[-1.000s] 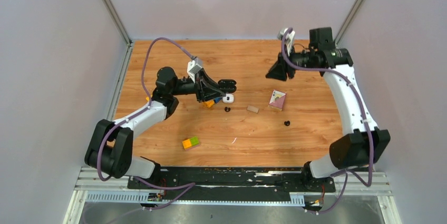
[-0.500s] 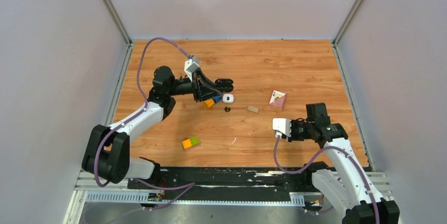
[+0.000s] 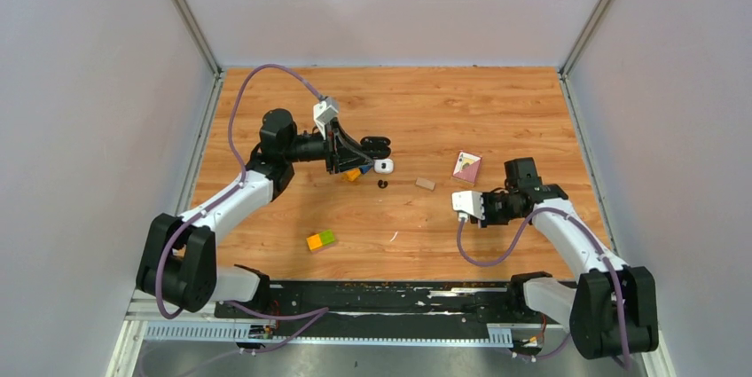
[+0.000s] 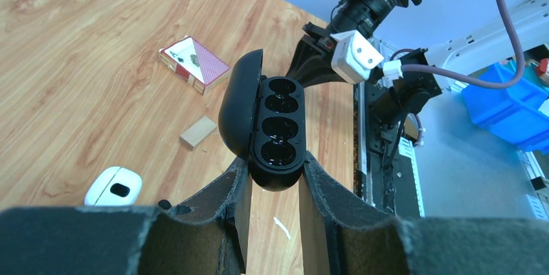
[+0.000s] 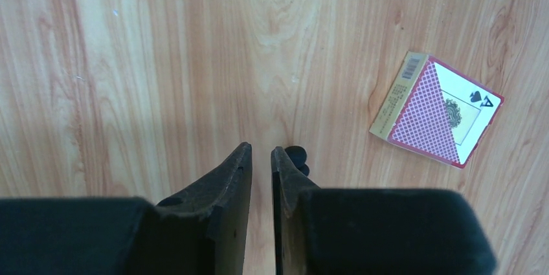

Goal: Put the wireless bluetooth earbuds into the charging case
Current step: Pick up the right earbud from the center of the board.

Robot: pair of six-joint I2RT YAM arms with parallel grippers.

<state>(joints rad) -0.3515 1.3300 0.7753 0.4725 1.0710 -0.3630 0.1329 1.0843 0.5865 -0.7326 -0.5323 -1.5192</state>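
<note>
left gripper (image 4: 275, 171): clenched on the base of the black charging case (image 4: 274, 126). You're holding it up off the table (image 3: 497, 111), left of centre in the top view.
black charging case: the lid is hinged open toward the left of the left wrist view and the wells face the camera. They read dark, and I can't tell you whether anything sits in them.
right gripper (image 5: 261, 152): down low over the wood at the lower right of the top view. Its fingers are nearly together with only a slim gap, and there's nothing between them.
black earbud (image 5: 298, 156): on the table, tucked just outside the right-hand finger in the right wrist view. You don't have it, and I can't tell whether it touches the finger.
second black earbud (image 3: 382, 184): loose on the wood at the centre of the top view, just below the white case (image 3: 383, 165).
white case: on the table, just beside the tip of your left gripper in the top view.
card box (image 5: 437, 110): flat on the wood at the right of the right wrist view, near the fingers but apart from them.
wooden block (image 3: 425, 184): between the second black earbud and the card box.
orange and green block (image 3: 320, 239): alone, lower left of centre.
white sliver (image 3: 392, 236): just right of that block, lower centre.
</note>
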